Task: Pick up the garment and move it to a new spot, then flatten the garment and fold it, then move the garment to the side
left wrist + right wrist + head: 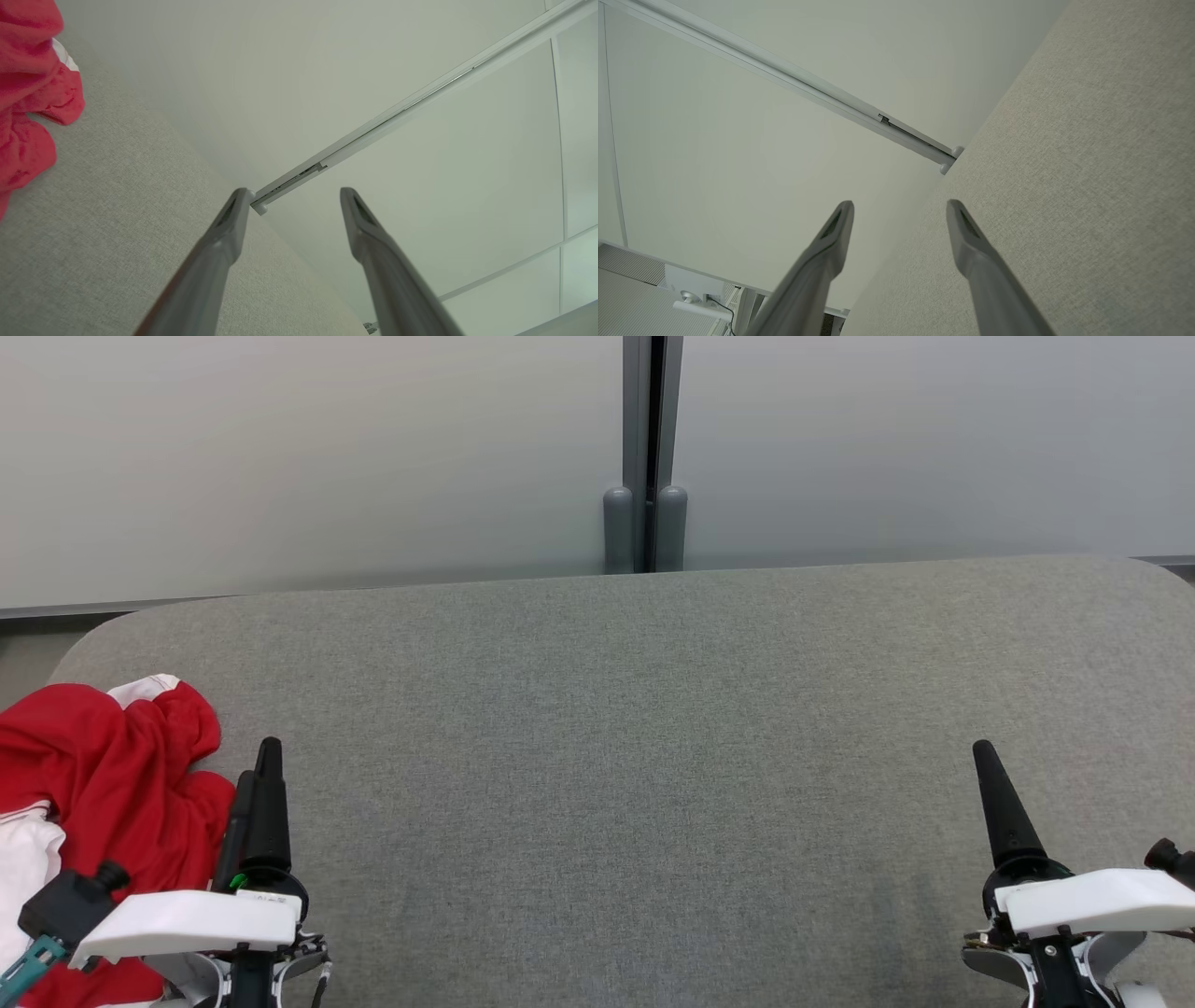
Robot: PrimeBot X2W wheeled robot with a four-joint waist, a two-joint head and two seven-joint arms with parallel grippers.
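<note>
The garment (103,775) is red with white trim and lies crumpled at the left edge of the grey fabric table (616,737). It also fills the top left corner of the left wrist view as the garment (28,93). My left gripper (257,775) hovers just right of it, open and holding nothing; its fingers (224,242) stand well apart in the left wrist view, where the left gripper (294,198) points past the table's far edge. At the lower right my right gripper (990,775) rests over bare table, open and empty, its fingers (966,233) spread around the right gripper (900,207).
A frosted glass partition (327,457) with a grey post (644,457) rises behind the table's far edge. The table's corners are rounded. A small white device (691,291) with a cable is mounted high up beyond the table in the right wrist view.
</note>
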